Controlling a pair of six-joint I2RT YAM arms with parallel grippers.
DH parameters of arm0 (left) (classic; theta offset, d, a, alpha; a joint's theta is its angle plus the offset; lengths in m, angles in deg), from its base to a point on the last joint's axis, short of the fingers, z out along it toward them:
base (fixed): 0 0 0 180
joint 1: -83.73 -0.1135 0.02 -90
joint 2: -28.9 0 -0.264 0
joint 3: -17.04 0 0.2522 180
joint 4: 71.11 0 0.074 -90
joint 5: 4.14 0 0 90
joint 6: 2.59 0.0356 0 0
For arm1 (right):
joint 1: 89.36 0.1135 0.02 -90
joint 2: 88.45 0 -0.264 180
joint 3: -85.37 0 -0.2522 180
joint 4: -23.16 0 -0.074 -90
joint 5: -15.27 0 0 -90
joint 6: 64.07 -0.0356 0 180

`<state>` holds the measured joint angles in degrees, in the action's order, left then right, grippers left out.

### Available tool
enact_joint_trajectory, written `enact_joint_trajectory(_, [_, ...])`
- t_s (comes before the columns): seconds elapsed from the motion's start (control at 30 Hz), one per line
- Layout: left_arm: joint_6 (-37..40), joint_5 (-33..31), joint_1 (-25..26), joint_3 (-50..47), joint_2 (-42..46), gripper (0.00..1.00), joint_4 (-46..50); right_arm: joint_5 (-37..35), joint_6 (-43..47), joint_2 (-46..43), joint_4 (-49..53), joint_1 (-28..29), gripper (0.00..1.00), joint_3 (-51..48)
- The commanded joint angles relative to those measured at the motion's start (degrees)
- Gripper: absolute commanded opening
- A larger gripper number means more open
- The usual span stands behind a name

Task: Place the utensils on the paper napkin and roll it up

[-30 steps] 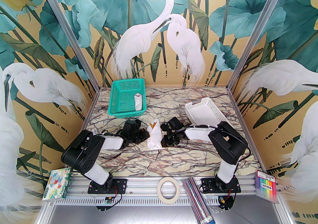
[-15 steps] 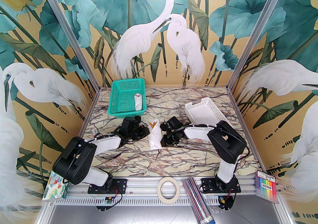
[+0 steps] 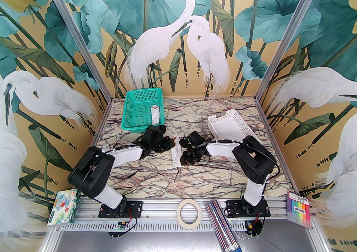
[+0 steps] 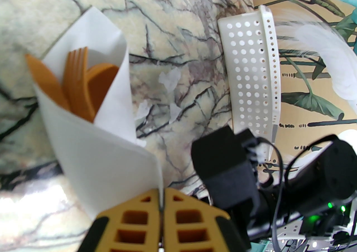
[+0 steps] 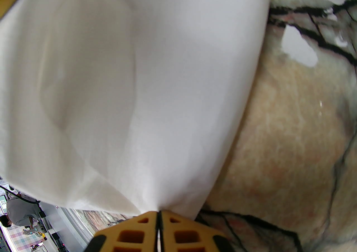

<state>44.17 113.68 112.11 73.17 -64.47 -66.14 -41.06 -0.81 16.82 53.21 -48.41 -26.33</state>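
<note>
- Utensils sat inside the paper napkin, a loose cone on the counter, orange tips showing.
- Left gripper and right gripper each pinched a napkin edge.
- Judged: rolling partly done; tightening remained.

Left end effector pinching rolled paper napkin, utensils inside, white basket beyond

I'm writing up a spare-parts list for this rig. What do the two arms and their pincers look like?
The left arm and right arm alternate bulky black joint housings with smooth white shells, with thin black cables running alongside. The left pincer and right pincer have mustard-yellow fingers with square lattice cut-outs and black edging.
</note>
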Motion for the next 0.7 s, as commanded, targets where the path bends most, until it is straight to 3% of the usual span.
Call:
enact_joint_trajectory(0.0, [0.6,1.3,1.0,1.9,-2.9,0.09,-1.5,-3.7,1.3,2.1,1.8,0.6,0.12,-0.3])
enact_joint_trajectory(0.67, [-0.8,-0.4,2.5,0.9,-10.4,0.08,-5.5,-1.3,-2.1,-4.6,-1.7,0.5,0.12,-1.9])
